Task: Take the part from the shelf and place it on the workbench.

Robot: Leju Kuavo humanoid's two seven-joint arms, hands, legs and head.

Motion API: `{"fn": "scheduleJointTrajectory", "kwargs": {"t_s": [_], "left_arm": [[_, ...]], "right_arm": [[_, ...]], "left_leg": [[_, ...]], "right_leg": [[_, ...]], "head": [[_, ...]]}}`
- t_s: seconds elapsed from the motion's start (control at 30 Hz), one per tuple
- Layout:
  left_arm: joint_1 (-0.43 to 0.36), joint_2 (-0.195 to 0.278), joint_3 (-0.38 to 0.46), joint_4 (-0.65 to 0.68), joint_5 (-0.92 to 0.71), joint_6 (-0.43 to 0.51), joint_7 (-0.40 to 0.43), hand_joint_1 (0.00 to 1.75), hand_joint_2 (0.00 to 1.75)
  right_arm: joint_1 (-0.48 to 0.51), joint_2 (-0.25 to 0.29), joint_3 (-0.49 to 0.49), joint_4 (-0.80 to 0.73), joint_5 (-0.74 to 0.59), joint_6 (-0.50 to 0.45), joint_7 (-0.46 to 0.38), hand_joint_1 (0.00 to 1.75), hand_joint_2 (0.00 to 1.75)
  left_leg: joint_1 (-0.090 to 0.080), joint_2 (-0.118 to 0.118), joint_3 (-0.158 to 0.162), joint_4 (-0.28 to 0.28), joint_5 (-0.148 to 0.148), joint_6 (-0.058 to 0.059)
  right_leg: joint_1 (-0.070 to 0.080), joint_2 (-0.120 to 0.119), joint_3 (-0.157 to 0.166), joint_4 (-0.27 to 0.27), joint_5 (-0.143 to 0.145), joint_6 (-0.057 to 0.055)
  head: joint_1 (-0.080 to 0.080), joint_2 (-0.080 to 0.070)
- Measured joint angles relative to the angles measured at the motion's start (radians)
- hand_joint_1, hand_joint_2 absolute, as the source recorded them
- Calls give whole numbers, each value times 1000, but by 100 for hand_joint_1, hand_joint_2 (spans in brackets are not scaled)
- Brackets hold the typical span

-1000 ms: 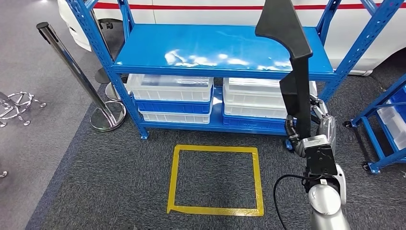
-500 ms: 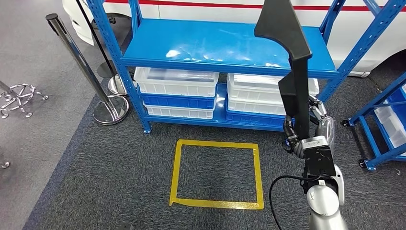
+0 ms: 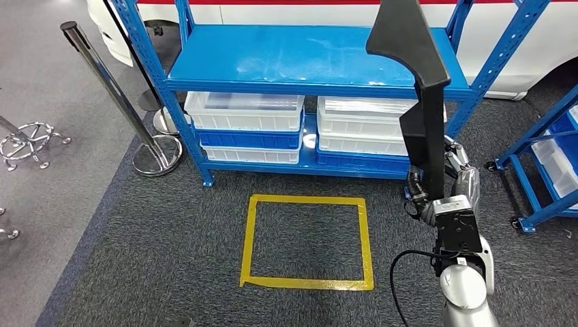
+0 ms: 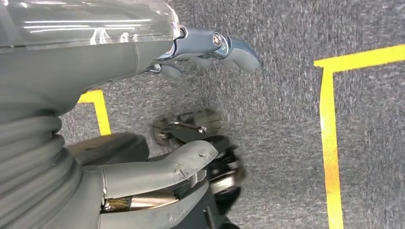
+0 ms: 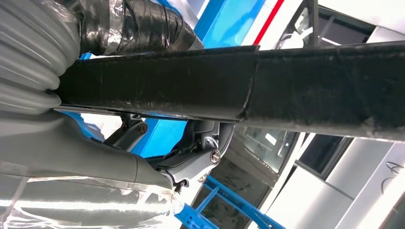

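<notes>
Your head view looks forward and down from high, taking in the blue shelf (image 3: 310, 61) far off and the yellow tape square (image 3: 307, 240) on the carpet near; left wrist camera faces the floor, close, sharing that tape; right wrist camera sits tight against the black part (image 5: 239, 90), sharing part and shelf.

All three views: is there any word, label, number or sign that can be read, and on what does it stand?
None can be read.
The black part in the right hand, the blue shelf and the white bins bear no visible text.
The yellow tape square on the carpet is a plain outline.
</notes>
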Motion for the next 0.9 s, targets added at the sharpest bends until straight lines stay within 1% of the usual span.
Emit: {"fn": "scheduleJointTrajectory", "kwargs": {"t_s": [0.03, 0.07, 0.1, 0.13, 0.17, 0.2, 0.23, 0.27, 0.3, 0.37, 0.4, 0.43, 0.47, 0.5, 0.53, 0.57, 0.6, 0.63, 0.67, 0.7, 0.73, 0.77, 0.8, 0.87, 0.9], "left_arm": [[1, 0, 0, 0, 0, 2, 0, 0, 175], [1, 0, 0, 0, 0, 4, 0, 0, 175], [1, 0, 0, 0, 0, 5, 0, 0, 175], [1, 0, 0, 0, 0, 5, 0, 0, 175], [0, 0, 0, 0, 0, 5, -1, 0, 175], [-1, 0, 0, 0, 0, 6, -1, 0, 175], [-2, 0, 0, 0, 0, 6, -2, 0, 175], [-3, 0, 0, 0, 0, 6, -2, 0, 175], [-2, 0, 0, 0, 0, 7, -3, 0, 175], [-1, 0, 0, 0, 1, 6, -3, 0, 175], [-1, 0, 0, 0, 1, 5, -4, 0, 175], [-2, 0, 0, 0, 1, 5, -4, 0, 175], [-3, 0, 0, 0, 1, 4, -4, 0, 175], [-3, 0, 0, 0, 1, 4, -4, 0, 175], [-3, 0, 0, 0, 1, 4, -4, 0, 175], [-2, 0, 0, 0, 1, 4, -3, 0, 175], [-1, 0, 0, 0, 1, 4, -3, 0, 175], [-1, 0, 0, 0, 1, 4, -3, 0, 175], [-1, -1, 0, 0, 0, 3, -3, 0, 175], [-1, -1, 0, 0, -1, 3, -3, 0, 175], [-2, -1, 0, 0, -1, 3, -3, 0, 175], [-2, -1, 0, 0, -1, 2, -3, 0, 175], [-2, -1, 0, 0, -1, 2, -3, 0, 175], [-2, -1, 0, 0, -1, 2, -3, 0, 175], [-2, -1, 0, 0, -1, 2, -3, 0, 175]], "right_arm": [[1, 0, 0, -1, 0, 0, 0, 175, 175], [3, 1, 0, -1, 0, 0, 0, 175, 175], [4, 1, 0, -1, 0, 0, 0, 175, 175], [5, 2, -1, -2, 0, 0, 0, 175, 175], [5, 3, -1, -3, 0, 0, 0, 175, 175], [5, 3, -1, -6, 0, 0, 0, 175, 175], [5, 4, -1, -8, 0, 0, 0, 175, 175], [5, 4, -2, -9, 0, 0, 0, 175, 175], [6, 4, -2, -10, 0, 0, 0, 175, 175], [8, 4, -3, -11, 0, 0, 0, 175, 175], [8, 5, -3, -12, 0, 0, 0, 175, 175], [8, 5, -4, -12, 0, 0, 0, 175, 175], [8, 5, -6, -13, 0, 0, 0, 175, 175], [9, 5, -7, -13, 0, 1, 0, 175, 175], [11, 5, -8, -13, 0, 1, 0, 175, 175], [13, 5, -8, -13, 0, 2, 0, 175, 175], [15, 5, -8, -13, 1, 2, 0, 175, 175], [16, 5, -8, -13, 1, 2, 0, 175, 175], [16, 5, -8, -14, 1, 3, 1, 175, 175], [15, 5, -8, -14, 1, 3, 1, 175, 175], [15, 5, -8, -14, 2, 3, 1, 175, 175], [15, 5, -8, -15, 2, 3, 1, 175, 175], [16, 5, -8, -15, 2, 3, 1, 175, 175], [16, 5, -8, -16, 2, 3, 1, 175, 175], [16, 5, -8, -17, 2, 3, 1, 175, 175]], "left_leg": [[3, 0, -17, 50, -20, -3], [5, 0, -19, 68, -20, -4], [7, 0, -4, 49, -3, -4], [8, 0, 28, -3, 26, -3], [8, 0, 66, -70, 51, 0], [6, -1, 98, -131, 68, 3], [3, -2, 119, -173, 77, 7], [0, -3, 127, -193, 77, 11], [-5, -3, 128, -199, 78, 15], [-5, -3, 129, -212, 91, 29], [-4, -2, 131, -221, 98, 36], [-3, -1, 132, -230, 105, 43], [-4, 0, 131, -233, 109, 47], [-5, 0, 128, -233, 111, 50], [-7, 0, 125, -231, 112, 51], [-8, 0, 122, -230, 112, 52], [-9, 0, 120, -227, 112, 52], [-9, 0, 118, -222, 112, 51], [-8, 0, 115, -216, 110, 49], [-10, -1, 111, -208, 106, 45], [-12, -1, 106, -200, 103, 40], [-13, -1, 102, -195, 102, 35], [-14, -1, 99, -192, 102, 30], [-11, -1, 97, -189, 100, 22], [-10, -1, 91, -176, 88, 16]], "right_leg": [[1, 0, -3, 0, 2, -1], [2, 0, -5, 0, 4, -1], [2, 1, -6, 0, 5, 1], [2, 1, -6, 0, 6, 2], [1, 1, -6, 0, 8, 4], [2, 2, -8, 1, 9, 8], [2, 2, -10, 0, 12, 13], [1, 2, -12, -1, 16, 19], [1, 2, -14, -4, 20, 26], [-3, 1, -15, -6, 20, 37], [-3, 1, -21, 6, 9, 40], [-2, 1, -34, 37, -15, 41], [-1, 2, -56, 86, -47, 40], [1, 2, -83, 147, -80, 40], [2, 2, -107, 202, -102, 40], [2, 2, -120, 234, -108, 40], [1, 2, -115, 230, -95, 40], [1, 1, -92, 191, -67, 40], [0, 0, -58, 129, -38, 39], [1, -1, -26, 70, -17, 37], [2, -1, -6, 28, -6, 34], [4, -1, 2, 8, -5, 31], [7, 1, 1, 5, -5, 27], [6, 2, -1, 2, 0, 16], [5, 1, -1, 0, 3, 10]], "head": [[0, 0], [0, 0], [0, 0], [0, 0], [0, 0], [0, 0], [0, 0], [0, 0], [0, 0], [0, 0], [0, 0], [1, 0], [1, 0], [1, 0], [1, 0], [1, 0], [1, 0], [1, 0], [1, 0], [1, 0], [1, 0], [0, 0], [0, 0], [0, 0], [0, 0]]}}
